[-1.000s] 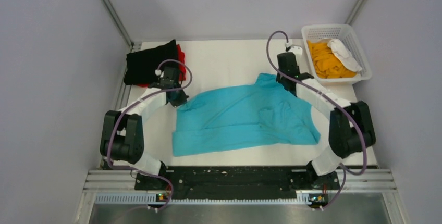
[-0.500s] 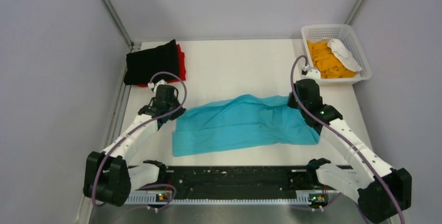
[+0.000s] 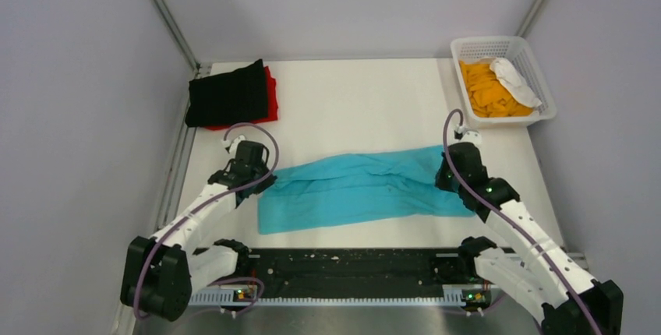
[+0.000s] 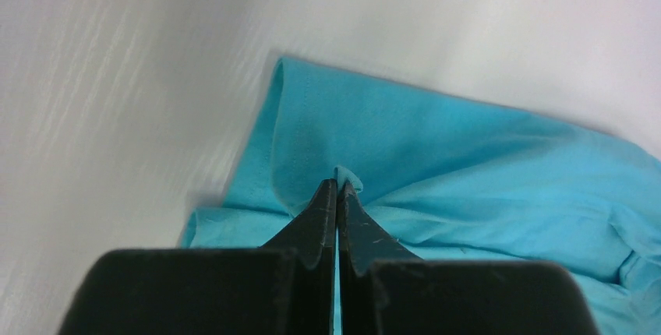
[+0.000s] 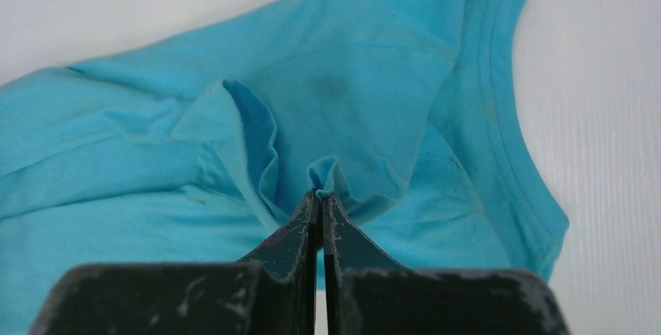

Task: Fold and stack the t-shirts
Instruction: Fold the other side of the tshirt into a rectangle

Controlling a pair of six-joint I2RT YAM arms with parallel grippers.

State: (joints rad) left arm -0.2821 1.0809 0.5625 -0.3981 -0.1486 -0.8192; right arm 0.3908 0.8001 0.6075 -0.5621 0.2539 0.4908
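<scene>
The turquoise-blue t-shirt (image 3: 355, 191) lies on the white table, its far half folded over toward the near edge. My left gripper (image 3: 265, 181) is shut on a pinch of its cloth at the left end; the pinch shows in the left wrist view (image 4: 337, 185). My right gripper (image 3: 446, 175) is shut on a pinch of cloth at the right end, near the collar (image 5: 499, 109), and shows in the right wrist view (image 5: 320, 195). A black t-shirt (image 3: 227, 96) lies folded on a red one (image 3: 271, 95) at the far left. An orange t-shirt (image 3: 487, 90) lies in the basket.
A white lattice basket (image 3: 542, 89) stands at the far right corner, holding the orange cloth and a white cloth (image 3: 516, 79). A black rail (image 3: 351, 263) runs along the table's near edge between the arm bases.
Both grippers have pulled the far edge of the turquoise shirt toward the near edge of the table, folding it over itself. Both arms have drawn back with it.
</scene>
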